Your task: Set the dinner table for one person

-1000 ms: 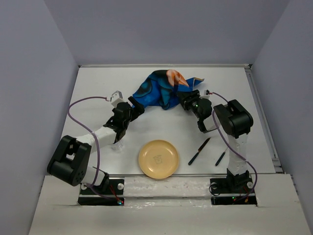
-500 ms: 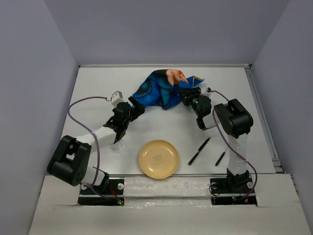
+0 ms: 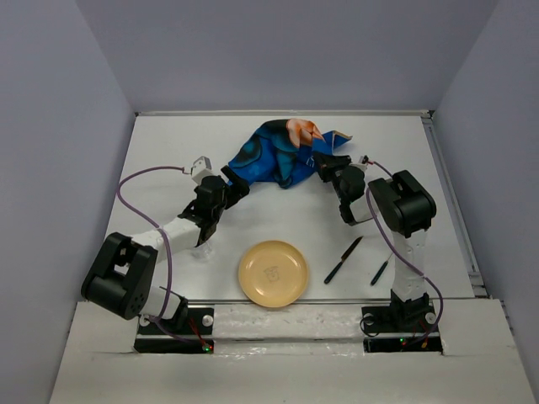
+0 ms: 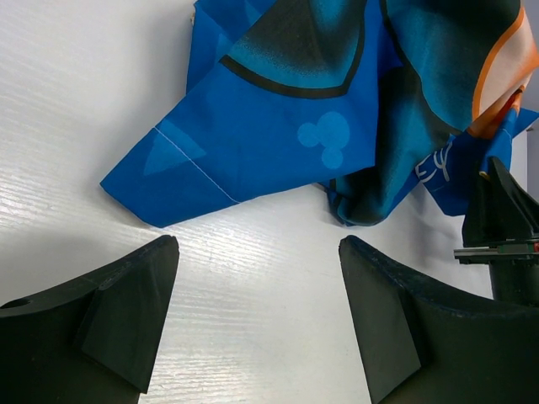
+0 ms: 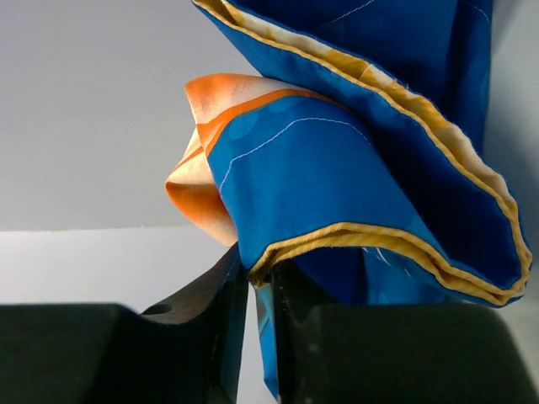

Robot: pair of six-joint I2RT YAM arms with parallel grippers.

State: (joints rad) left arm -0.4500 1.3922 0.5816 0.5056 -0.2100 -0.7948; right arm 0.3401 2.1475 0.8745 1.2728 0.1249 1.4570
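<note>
**Fingers [image 5: 202,345] of your right gripper [image 5: 259,278] pinch the placemat; the left pair stands spread**

Your right gripper's jaws are pressed together on the yellow-trimmed hem of the placemat [image 3: 269,156], which folds up and over them in the right wrist view. Your left gripper [image 4: 257,252] has its jaws wide apart over bare tabletop, holding nothing.

The dinner table [image 3: 168,151] is the white surface under everything, running from the arm bases to the far wall. The blue placemat lies bunched on its far middle, between the two grippers. Its long axis runs from near-left to far-right.

That axis is what your coming move turns on. The cloth's free corner [image 4: 126,181] points toward your left gripper and lies just ahead of its spread jaws, a little to their left, apart from them. Your left arm is clearly the nearer one to it. As I judge it, that arm should reach forward and grip the corner so both arms can stretch the cloth flat.

Nearer the bases sit the yellow plate [image 3: 272,273], then the longer dark utensil [image 3: 343,260] and the shorter dark utensil [image 3: 380,271], all off the cloth.
</note>
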